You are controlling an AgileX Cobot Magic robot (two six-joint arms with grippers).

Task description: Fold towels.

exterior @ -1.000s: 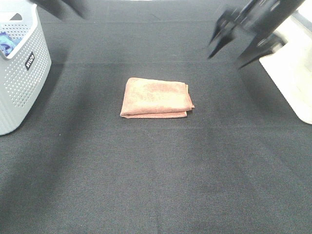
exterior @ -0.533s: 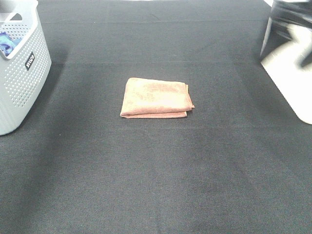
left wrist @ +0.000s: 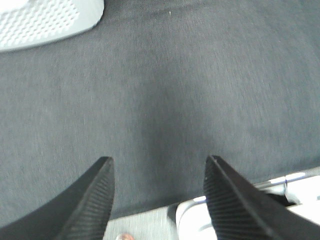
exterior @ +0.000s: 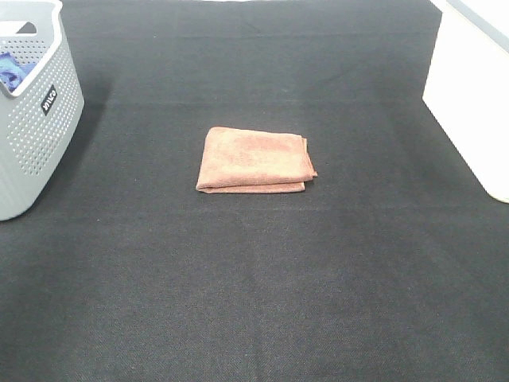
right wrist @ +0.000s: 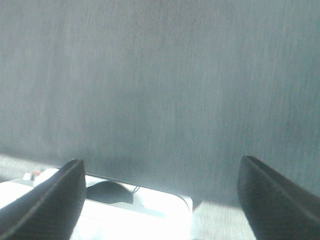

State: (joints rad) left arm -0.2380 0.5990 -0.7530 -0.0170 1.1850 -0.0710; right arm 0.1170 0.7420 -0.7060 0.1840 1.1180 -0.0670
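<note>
A reddish-brown towel [exterior: 254, 160] lies folded into a compact rectangle in the middle of the black table in the exterior high view. Neither arm shows in that view. In the left wrist view my left gripper [left wrist: 159, 162] stands open over bare black cloth, nothing between its fingers. In the right wrist view my right gripper [right wrist: 162, 165] is wide open, also over bare black cloth near the table's edge. The towel appears in neither wrist view.
A grey perforated basket [exterior: 49, 111] stands at the left, with a blue cloth [exterior: 11, 70] inside; its corner [left wrist: 47, 20] shows in the left wrist view. A white box [exterior: 473, 95] sits at the right edge. White equipment [right wrist: 125, 212] lies beyond the table edge.
Both arms have pulled back out of the exterior high view: the left first, then the right, which left toward the upper right. The folded towel has not moved.
</note>
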